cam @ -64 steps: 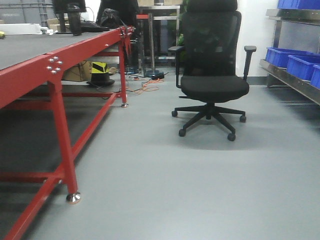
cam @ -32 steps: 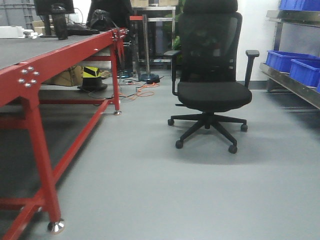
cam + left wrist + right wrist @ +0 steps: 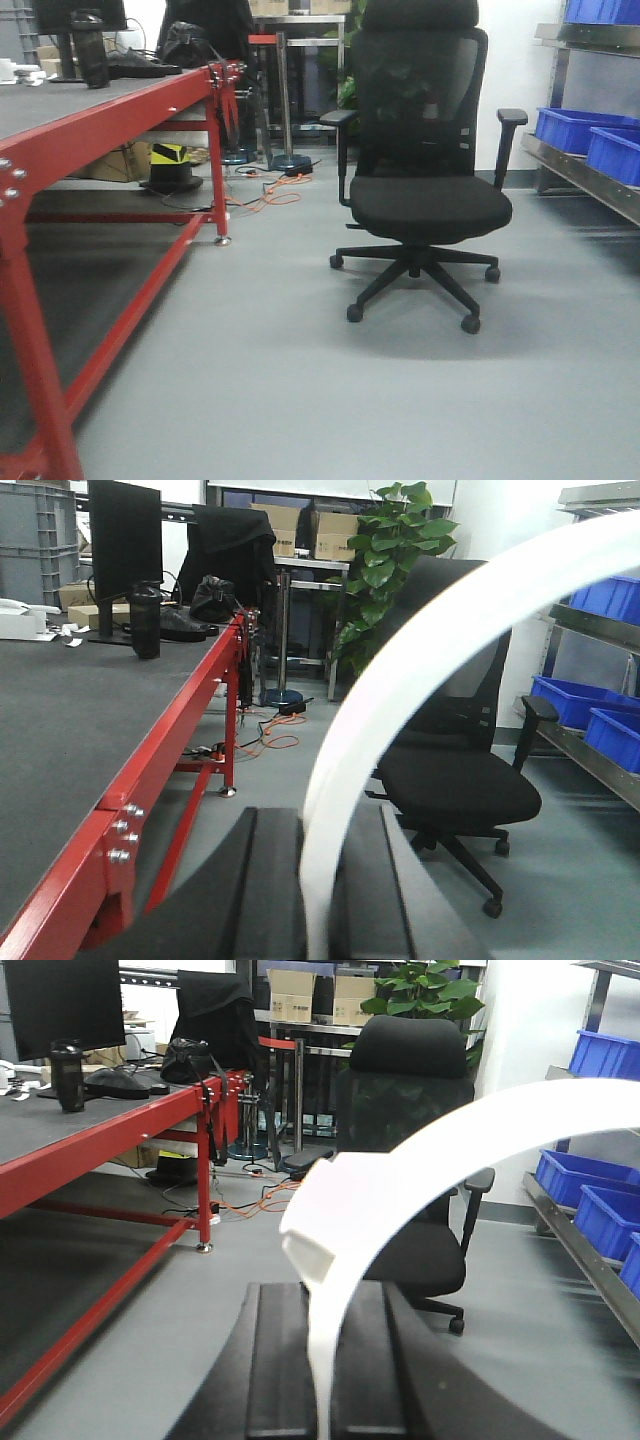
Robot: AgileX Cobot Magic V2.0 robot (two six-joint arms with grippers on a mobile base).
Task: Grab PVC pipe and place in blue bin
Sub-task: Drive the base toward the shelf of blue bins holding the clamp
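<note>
In the left wrist view my left gripper (image 3: pixel 318 825) is shut on a white curved PVC pipe (image 3: pixel 420 650). The pipe arches up and to the right from between the black pads (image 3: pixel 270 880). In the right wrist view my right gripper (image 3: pixel 322 1295) is shut on another white curved PVC pipe (image 3: pixel 480 1135), which has a flat tab (image 3: pixel 315 1235) near the jaws. Blue bins (image 3: pixel 570 128) stand on a metal shelf at the right, also seen in the left wrist view (image 3: pixel 562 700) and the right wrist view (image 3: pixel 568 1175). The front view shows neither gripper nor pipe.
A black office chair (image 3: pixel 425 190) stands on the grey floor ahead. A long red-framed table (image 3: pixel 110 110) runs along the left, carrying a monitor and a bottle (image 3: pixel 146 620). Orange cables (image 3: pixel 270 195) lie on the floor behind it. A potted plant (image 3: pixel 395 540) and boxes stand at the back.
The front view has advanced: the chair is closer and lower in frame, and the red table has slid left. The foot of its near leg has left the view.
</note>
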